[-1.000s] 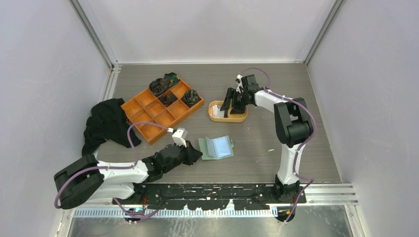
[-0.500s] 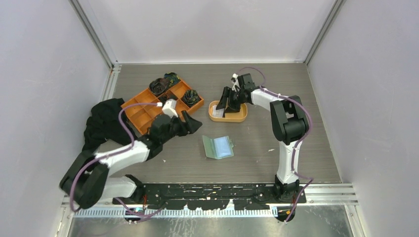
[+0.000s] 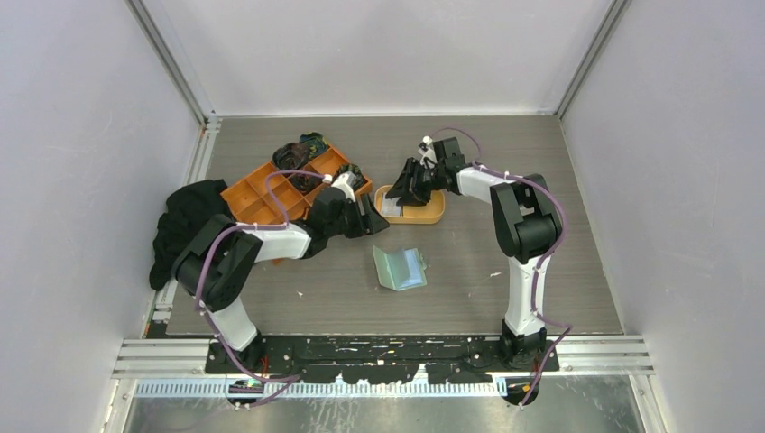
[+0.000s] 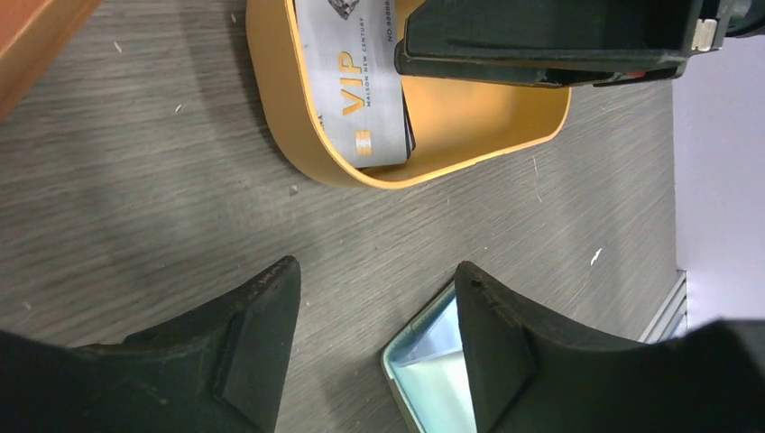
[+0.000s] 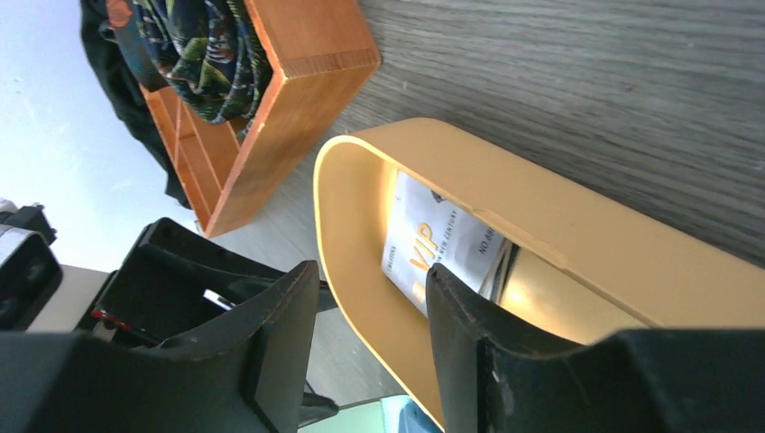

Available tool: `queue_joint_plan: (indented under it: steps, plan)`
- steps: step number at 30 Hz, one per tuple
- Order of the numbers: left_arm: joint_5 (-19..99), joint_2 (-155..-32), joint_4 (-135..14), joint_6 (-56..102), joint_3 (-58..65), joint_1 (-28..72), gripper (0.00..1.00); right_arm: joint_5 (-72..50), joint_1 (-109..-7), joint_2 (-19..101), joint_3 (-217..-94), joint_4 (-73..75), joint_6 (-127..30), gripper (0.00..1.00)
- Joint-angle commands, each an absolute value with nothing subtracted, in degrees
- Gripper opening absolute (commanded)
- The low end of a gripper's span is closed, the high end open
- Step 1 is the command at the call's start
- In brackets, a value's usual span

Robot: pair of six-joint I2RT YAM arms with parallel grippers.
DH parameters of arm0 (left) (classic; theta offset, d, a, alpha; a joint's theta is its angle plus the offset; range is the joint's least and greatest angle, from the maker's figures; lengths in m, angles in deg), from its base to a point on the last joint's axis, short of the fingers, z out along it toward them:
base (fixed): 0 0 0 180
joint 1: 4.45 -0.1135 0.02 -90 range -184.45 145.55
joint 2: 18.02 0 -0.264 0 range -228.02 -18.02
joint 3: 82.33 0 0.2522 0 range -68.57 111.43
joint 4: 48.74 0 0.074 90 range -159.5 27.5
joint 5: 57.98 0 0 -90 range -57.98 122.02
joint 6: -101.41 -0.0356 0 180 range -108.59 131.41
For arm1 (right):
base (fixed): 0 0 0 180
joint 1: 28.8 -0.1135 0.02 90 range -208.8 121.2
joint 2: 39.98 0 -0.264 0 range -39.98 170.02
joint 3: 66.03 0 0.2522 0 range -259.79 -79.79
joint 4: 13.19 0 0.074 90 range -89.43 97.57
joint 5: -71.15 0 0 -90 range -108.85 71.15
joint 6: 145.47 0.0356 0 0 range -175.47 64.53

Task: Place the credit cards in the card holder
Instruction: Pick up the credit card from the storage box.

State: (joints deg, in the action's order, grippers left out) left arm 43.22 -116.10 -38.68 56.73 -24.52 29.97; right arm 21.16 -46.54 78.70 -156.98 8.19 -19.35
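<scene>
The credit cards (image 3: 393, 207) lie stacked in the left end of an oval orange dish (image 3: 431, 216); the top one is pale grey with "VIP" on it (image 4: 354, 83) (image 5: 431, 242). The sage-green card holder (image 3: 400, 268) lies open on the table in front of the dish, and its corner shows in the left wrist view (image 4: 433, 372). My left gripper (image 3: 370, 217) (image 4: 374, 272) is open and empty, low over the table between dish and holder. My right gripper (image 3: 403, 190) (image 5: 370, 275) is open and empty, and it is over the dish's left end (image 5: 347, 271), above the cards.
An orange compartment tray (image 3: 275, 200) with dark patterned bundles in its far cells stands left of the dish. A black cloth (image 3: 189, 225) lies at the far left. The two grippers are close together at the dish's left end.
My left arm has swung from the holder's left side, up and right, to the dish's near-left end. My right gripper has shifted slightly left over the cards. The holder looks narrower.
</scene>
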Motion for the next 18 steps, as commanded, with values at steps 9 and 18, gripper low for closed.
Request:
queue_joint_plan:
  steps: [9, 18]
  plan:
    - [40.64, -115.51, -40.59, 53.64, -22.00, 29.50, 0.62, 7.66, -46.63, 73.96, -157.94, 12.53, -25.33, 0.48]
    - [38.90, -117.64, -41.93, 52.46, -17.67, 29.11, 0.64, 5.10, -47.87, 77.43, -159.02, 13.87, -26.22, 0.55]
